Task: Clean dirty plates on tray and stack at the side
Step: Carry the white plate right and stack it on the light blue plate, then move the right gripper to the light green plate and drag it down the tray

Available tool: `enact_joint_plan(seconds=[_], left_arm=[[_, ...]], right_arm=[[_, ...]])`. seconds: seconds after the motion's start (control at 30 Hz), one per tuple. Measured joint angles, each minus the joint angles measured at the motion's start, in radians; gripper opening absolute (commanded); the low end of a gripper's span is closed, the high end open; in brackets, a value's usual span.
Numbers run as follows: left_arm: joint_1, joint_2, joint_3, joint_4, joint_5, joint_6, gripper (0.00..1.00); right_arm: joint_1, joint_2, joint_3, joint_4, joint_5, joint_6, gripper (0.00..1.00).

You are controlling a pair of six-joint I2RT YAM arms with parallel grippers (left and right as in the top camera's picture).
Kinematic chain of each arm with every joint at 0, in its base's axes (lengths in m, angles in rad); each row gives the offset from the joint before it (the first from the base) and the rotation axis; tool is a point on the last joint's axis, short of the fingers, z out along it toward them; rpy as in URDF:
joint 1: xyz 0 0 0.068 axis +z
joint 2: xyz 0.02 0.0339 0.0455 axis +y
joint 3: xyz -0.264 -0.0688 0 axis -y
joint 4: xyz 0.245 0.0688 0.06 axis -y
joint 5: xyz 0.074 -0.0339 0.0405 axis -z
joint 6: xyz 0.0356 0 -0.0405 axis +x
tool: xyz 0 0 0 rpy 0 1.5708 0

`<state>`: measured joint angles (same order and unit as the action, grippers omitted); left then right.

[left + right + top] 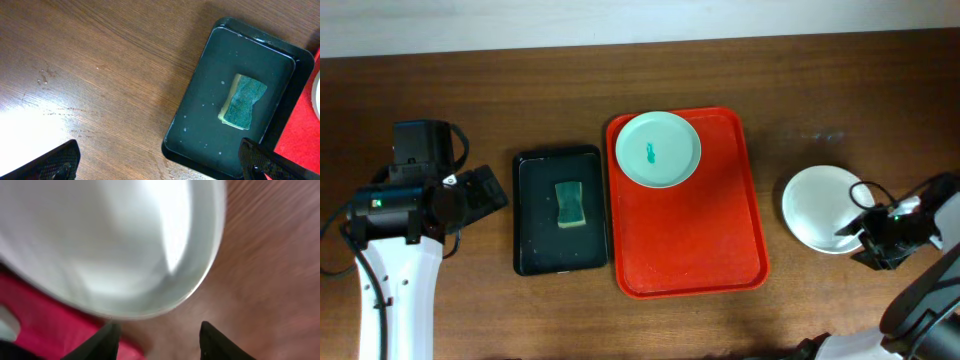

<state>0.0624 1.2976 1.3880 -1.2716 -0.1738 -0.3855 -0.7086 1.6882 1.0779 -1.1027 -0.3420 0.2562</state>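
Note:
One pale mint-blue plate [658,149] with a teal smear at its centre lies in the far left corner of the red tray [692,250]. A white plate [818,203] lies on the table right of the tray; a second rim seems to show under its near edge. My right gripper [861,238] is open and empty at that plate's near right edge. In the right wrist view the pale plate [110,245] fills the top, with my open fingers [160,330] just below its rim over bare wood. My left gripper [488,190] is open and empty, left of the black tray.
A black tray [535,235] holding a green sponge [570,204] stands just left of the red tray. The left wrist view shows the black tray [210,125], the sponge [244,101] and my open fingers [159,155] over wood. The red tray's edge [35,320] shows by the right fingers.

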Motion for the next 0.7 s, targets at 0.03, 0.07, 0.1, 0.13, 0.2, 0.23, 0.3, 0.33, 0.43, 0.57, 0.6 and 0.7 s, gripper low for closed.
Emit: enact_joint_plan(seconds=[0.03, 0.07, 0.1, 0.13, 0.2, 0.23, 0.3, 0.33, 0.43, 0.57, 0.6, 0.7], left_arm=[[0.0, 0.0, 0.0, 0.0, 0.0, 0.0, 0.99], [0.0, 0.0, 0.0, 0.0, 0.0, 0.0, 0.99], [0.0, 0.0, 0.0, 0.0, 0.0, 0.0, 1.0], [0.0, 0.0, 0.0, 0.0, 0.0, 0.0, 0.99], [0.0, 0.0, 0.0, 0.0, 0.0, 0.0, 0.99], [0.0, 0.0, 0.0, 0.0, 0.0, 0.0, 0.99], [0.0, 0.0, 0.0, 0.0, 0.0, 0.0, 0.99], [0.0, 0.0, 0.0, 0.0, 0.0, 0.0, 0.99], [0.0, 0.0, 0.0, 0.0, 0.0, 0.0, 1.0], [0.0, 0.0, 0.0, -0.001, 0.0, 0.0, 0.99], [0.0, 0.0, 0.0, 0.0, 0.0, 0.0, 0.99], [0.0, 0.0, 0.0, 0.001, -0.001, 0.0, 0.99]], right_arm=[[0.043, -0.031, 0.049, -0.056, -0.004, -0.008, 0.52], [0.062, -0.049, 0.078, -0.079, -0.006, -0.014, 0.52], [0.09, -0.074, 0.108, -0.096, -0.004, -0.018, 0.52], [0.115, -0.095, 0.133, -0.117, -0.005, -0.021, 0.52], [0.231, -0.177, 0.198, -0.121, -0.011, -0.025, 0.48], [0.297, -0.212, 0.214, -0.105, -0.013, -0.026, 0.43], [0.439, -0.265, 0.229, -0.045, -0.016, -0.027, 0.43], [0.503, -0.277, 0.23, -0.01, -0.014, -0.031, 0.44], [0.716, -0.243, 0.232, 0.141, 0.031, -0.032, 0.43], [0.877, -0.097, 0.232, 0.298, 0.119, -0.032, 0.44], [0.896, -0.048, 0.233, 0.344, 0.138, -0.032, 0.44], [0.913, 0.139, 0.233, 0.483, 0.17, -0.032, 0.44]])
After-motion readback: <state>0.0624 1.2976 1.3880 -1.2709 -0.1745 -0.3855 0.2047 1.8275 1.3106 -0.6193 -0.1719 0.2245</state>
